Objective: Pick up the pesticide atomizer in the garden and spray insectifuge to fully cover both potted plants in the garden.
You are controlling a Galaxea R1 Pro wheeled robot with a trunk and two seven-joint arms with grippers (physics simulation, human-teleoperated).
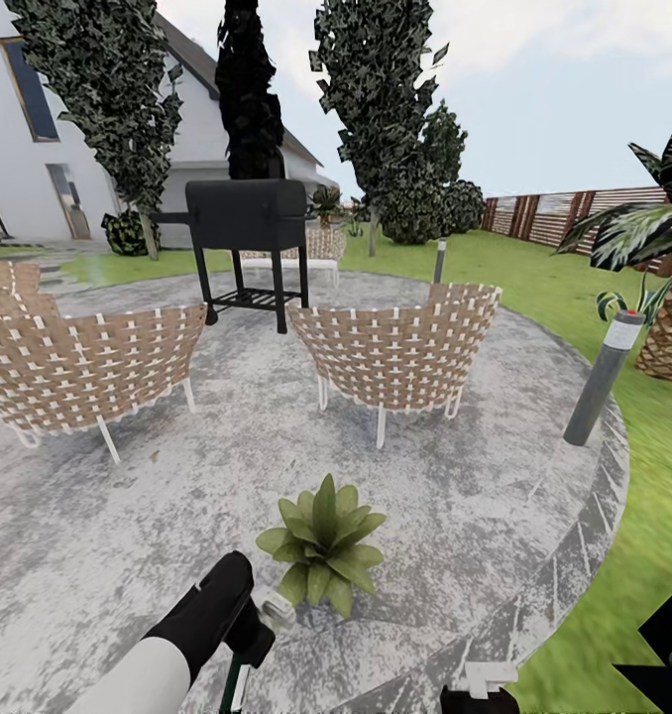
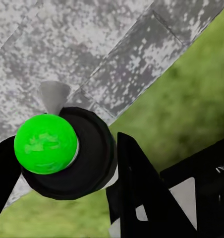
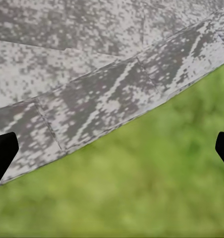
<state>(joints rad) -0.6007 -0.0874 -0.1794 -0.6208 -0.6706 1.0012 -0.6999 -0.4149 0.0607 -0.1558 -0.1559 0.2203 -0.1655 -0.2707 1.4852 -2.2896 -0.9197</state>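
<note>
While the left gripper (image 2: 67, 163) is clamped on the atomizer (image 2: 65, 153), the bottle sits between its dark fingers (image 2: 141, 193) with the bright green top facing the wrist camera and the small grey nozzle (image 2: 53, 94) poking out over the patio (image 2: 92, 44) edge. From the head view the left gripper (image 1: 239, 625) is low at the near rim of the patio (image 1: 128, 516), just beside one plant (image 1: 323, 543), which stands on the stone in front of two woven chairs (image 1: 400, 347). I only spot that one plant on the patio, with others on the lawn.

Handling guess: small rigid bottle, probably light, smooth round body so it could twist or slip if the squeeze is sloppy. Mid-body looks like the sane place to hold, which keeps the nozzle free, and that's roughly where the fingers are now.

Right gripper (image 3: 112, 148) is spread wide with nothing in it, just two dark fingertips (image 3: 3, 151) at the frame edges over where the patio meets the lawn (image 3: 141, 188).

Next thing I'd say is aiming the nozzle at the leaves
</note>
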